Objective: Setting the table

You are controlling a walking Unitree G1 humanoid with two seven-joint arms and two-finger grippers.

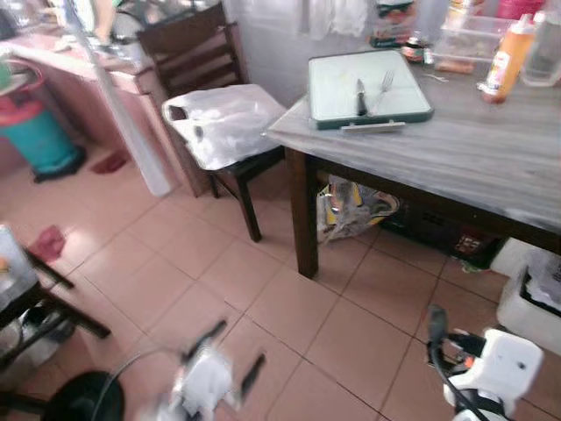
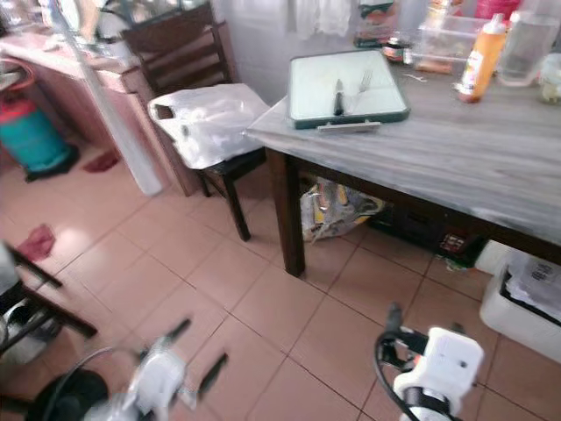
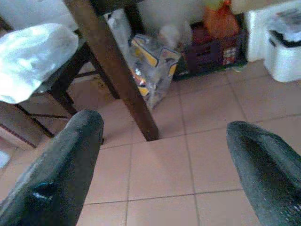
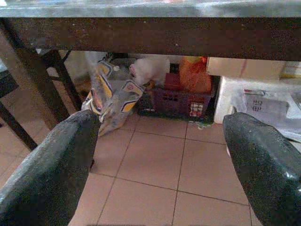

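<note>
Knife (image 1: 360, 96), fork (image 1: 382, 90) — rectangular tray (image 1: 330, 83), grey table (image 1: 456, 149)

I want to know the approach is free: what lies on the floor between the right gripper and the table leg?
Bare floor tiles separate the right gripper from the table leg, as the left eye view shows. A bag sits behind, under the table.

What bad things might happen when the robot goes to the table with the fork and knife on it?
1. The tray sits right at the table's corner edge; a clumsy reach might push it, with the knife and fork, off.
2. The chair holding a white plastic bag stands close beside that corner, so the left gripper could bump it.
3. The right gripper is about level with the tabletop, and could hit the table's edge when moving forward.
</note>
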